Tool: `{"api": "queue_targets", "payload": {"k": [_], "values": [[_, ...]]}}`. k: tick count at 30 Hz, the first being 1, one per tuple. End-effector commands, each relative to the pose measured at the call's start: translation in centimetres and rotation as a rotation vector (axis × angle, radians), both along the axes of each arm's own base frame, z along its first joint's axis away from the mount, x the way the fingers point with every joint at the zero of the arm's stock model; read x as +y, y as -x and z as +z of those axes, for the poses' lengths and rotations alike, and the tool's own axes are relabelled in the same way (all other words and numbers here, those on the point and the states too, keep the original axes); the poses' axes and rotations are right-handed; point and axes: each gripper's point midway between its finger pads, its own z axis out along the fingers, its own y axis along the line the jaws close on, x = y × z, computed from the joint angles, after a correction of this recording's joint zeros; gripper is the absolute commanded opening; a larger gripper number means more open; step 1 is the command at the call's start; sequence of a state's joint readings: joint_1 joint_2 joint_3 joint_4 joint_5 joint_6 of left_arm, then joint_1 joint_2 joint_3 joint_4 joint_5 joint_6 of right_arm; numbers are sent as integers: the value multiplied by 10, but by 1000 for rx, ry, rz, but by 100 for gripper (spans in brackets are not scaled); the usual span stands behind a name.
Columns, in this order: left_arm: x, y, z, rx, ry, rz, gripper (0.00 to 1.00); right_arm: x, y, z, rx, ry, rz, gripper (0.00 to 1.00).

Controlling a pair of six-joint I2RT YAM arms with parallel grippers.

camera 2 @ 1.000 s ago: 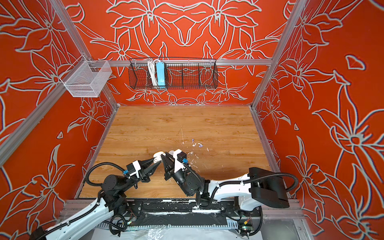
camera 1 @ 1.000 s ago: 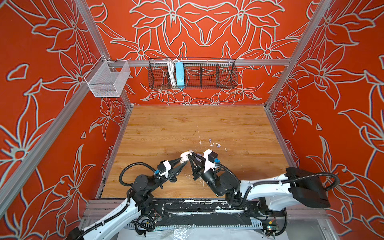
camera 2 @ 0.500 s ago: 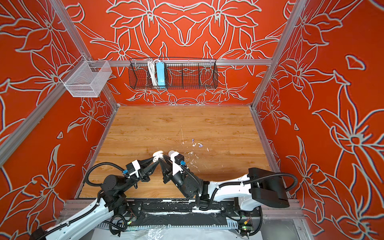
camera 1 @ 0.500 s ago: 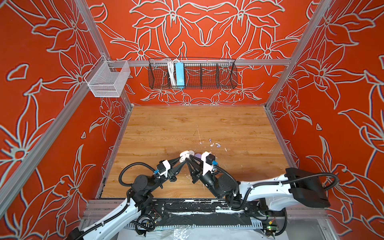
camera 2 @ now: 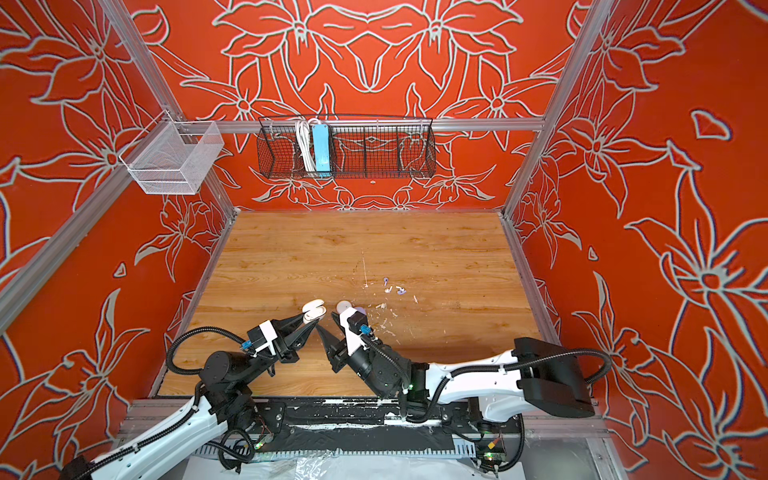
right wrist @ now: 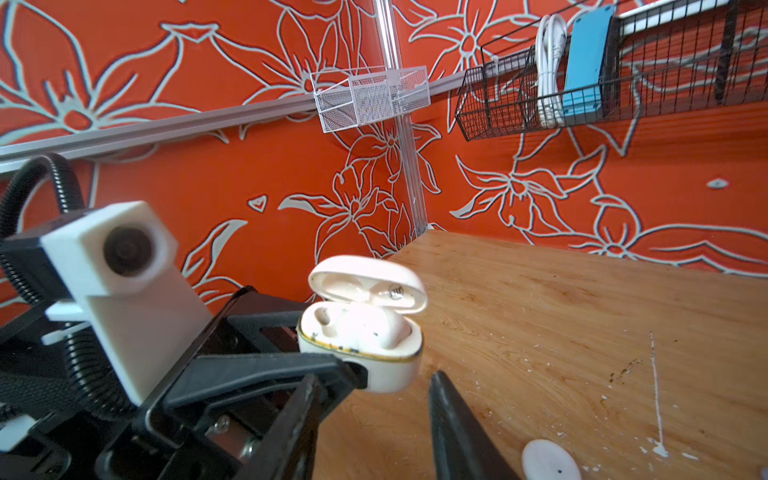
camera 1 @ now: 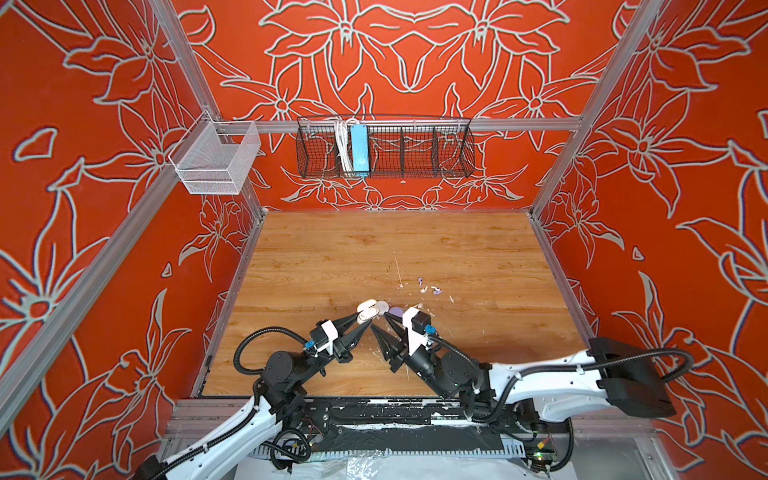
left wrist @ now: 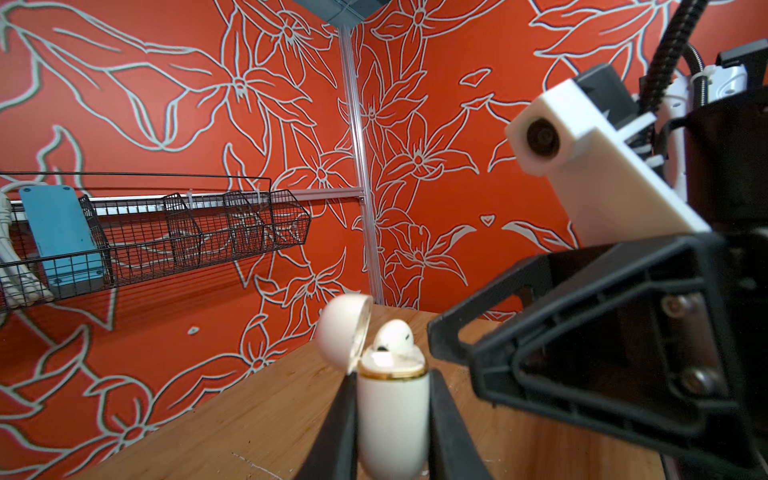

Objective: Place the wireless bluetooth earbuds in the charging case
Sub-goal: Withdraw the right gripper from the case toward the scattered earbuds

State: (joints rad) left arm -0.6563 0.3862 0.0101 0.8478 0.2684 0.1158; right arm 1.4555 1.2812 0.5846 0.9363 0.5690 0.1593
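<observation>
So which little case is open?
The cream case held by the left gripper: its lid is flipped up, an earbud inside. The white case and lavender case on the table look closed.

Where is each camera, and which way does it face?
Both top views: overhead at the near edge, facing down at the table; both arms show.
Left wrist: looks along left fingers at the open case they hold; right fingers alongside.
Right wrist: looks past right fingers at that case; left fingers show.
Shared: the case.
</observation>
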Motion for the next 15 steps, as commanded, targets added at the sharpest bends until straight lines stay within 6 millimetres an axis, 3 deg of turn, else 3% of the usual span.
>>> {"api": "queue_targets", "payload": {"k": [1, 8, 12, 15], "values": [[-6, 13, 15, -65, -5, -60, 0, -4, 14, 8, -105, 95, 67, 45], [-17, 26, 20, -92, -40, -159, 0, -37, 38, 2, -196, 262, 279, 49], [-26, 38, 22, -119, -67, -242, 0, -55, 33, -18, -164, 354, 279, 50], [-31, 44, 23, -135, -79, -291, 0, -60, 18, -37, -138, 438, 193, 49]]}}
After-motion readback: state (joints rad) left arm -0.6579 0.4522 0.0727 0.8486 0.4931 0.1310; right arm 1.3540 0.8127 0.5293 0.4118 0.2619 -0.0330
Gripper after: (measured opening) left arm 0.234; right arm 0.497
